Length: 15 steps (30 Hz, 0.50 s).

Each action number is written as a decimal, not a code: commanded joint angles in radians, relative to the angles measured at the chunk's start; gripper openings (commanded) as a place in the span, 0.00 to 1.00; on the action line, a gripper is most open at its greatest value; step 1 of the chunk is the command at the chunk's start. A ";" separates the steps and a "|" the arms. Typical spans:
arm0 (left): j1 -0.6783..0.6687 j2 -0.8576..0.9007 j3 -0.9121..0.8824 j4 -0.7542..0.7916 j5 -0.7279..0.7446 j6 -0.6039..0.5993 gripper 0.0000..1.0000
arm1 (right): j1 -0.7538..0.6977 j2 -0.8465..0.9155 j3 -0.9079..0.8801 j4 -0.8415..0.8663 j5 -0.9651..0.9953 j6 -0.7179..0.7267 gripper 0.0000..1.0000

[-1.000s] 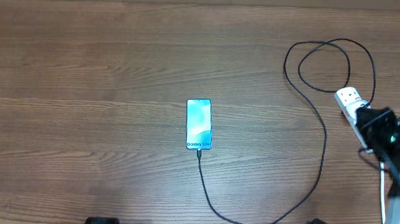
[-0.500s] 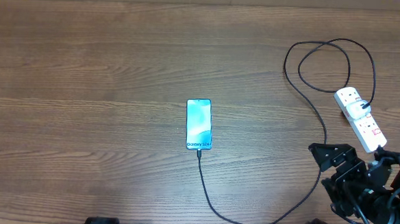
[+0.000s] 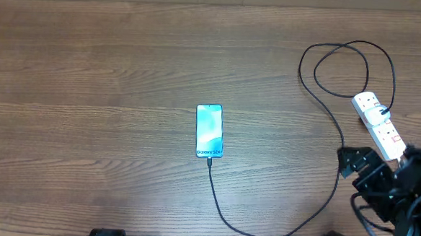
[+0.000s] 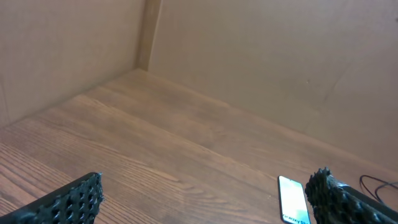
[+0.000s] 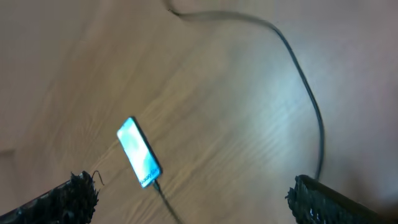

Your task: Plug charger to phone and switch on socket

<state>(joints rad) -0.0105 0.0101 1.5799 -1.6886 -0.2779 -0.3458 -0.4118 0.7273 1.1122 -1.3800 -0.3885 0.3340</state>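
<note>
The phone (image 3: pixel 209 131) lies flat mid-table with its light blue screen up; it also shows in the wrist views as the phone (image 4: pixel 292 199) and the phone (image 5: pixel 139 152). The thin black charger (image 3: pixel 336 150) runs from the phone's near end, sweeps right, loops, and reaches the far end of the white socket (image 3: pixel 378 125). My right gripper (image 3: pixel 357 169) hovers open just in front of the socket, holding nothing, and in its own view the right gripper (image 5: pixel 199 205) has fingers spread wide. The left gripper (image 4: pixel 205 208) is open and empty, left of the phone.
Brown cardboard walls (image 4: pixel 249 56) close off the table's far and left sides. The charger (image 5: pixel 298 81) crosses the wood between my right gripper and the phone. The arm bases sit along the table's front edge.
My right gripper left the socket, swung toward the front right of the table and opened. Since half a second ago it has shifted slightly right. Phone and cable have not moved.
</note>
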 commanded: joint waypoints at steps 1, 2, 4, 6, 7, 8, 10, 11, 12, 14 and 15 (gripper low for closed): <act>0.012 -0.005 -0.001 0.000 -0.010 -0.010 1.00 | 0.138 -0.040 -0.033 0.115 -0.008 -0.077 1.00; 0.012 -0.005 -0.001 0.000 -0.010 -0.010 1.00 | 0.193 -0.061 -0.053 0.182 -0.008 -0.077 1.00; 0.012 -0.005 -0.001 0.000 -0.010 -0.010 1.00 | 0.284 -0.109 -0.103 0.325 -0.005 -0.077 1.00; 0.012 -0.005 0.000 0.000 -0.010 -0.010 1.00 | 0.337 -0.171 -0.162 0.472 -0.005 -0.079 1.00; 0.012 -0.005 0.000 0.000 -0.010 -0.010 1.00 | 0.346 -0.195 -0.187 0.523 -0.005 -0.080 1.00; 0.012 -0.005 0.000 0.000 -0.010 -0.010 1.00 | 0.351 -0.229 -0.224 0.589 -0.005 -0.081 1.00; 0.012 -0.005 -0.001 0.000 -0.010 -0.010 1.00 | 0.352 -0.285 -0.285 0.677 -0.005 -0.081 1.00; 0.012 -0.005 -0.001 0.000 -0.010 -0.010 1.00 | 0.352 -0.344 -0.351 0.763 -0.004 -0.081 1.00; 0.012 -0.005 -0.001 0.000 -0.010 -0.010 1.00 | 0.352 -0.375 -0.387 0.807 -0.004 -0.081 1.00; 0.012 -0.005 0.000 0.000 -0.010 -0.010 1.00 | 0.352 -0.438 -0.457 0.900 -0.005 -0.081 1.00; 0.012 -0.005 0.000 0.000 -0.010 -0.010 1.00 | 0.352 -0.470 -0.496 0.949 -0.005 -0.081 1.00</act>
<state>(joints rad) -0.0101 0.0101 1.5791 -1.6886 -0.2779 -0.3458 -0.0650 0.3496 0.7193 -0.5259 -0.3950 0.2611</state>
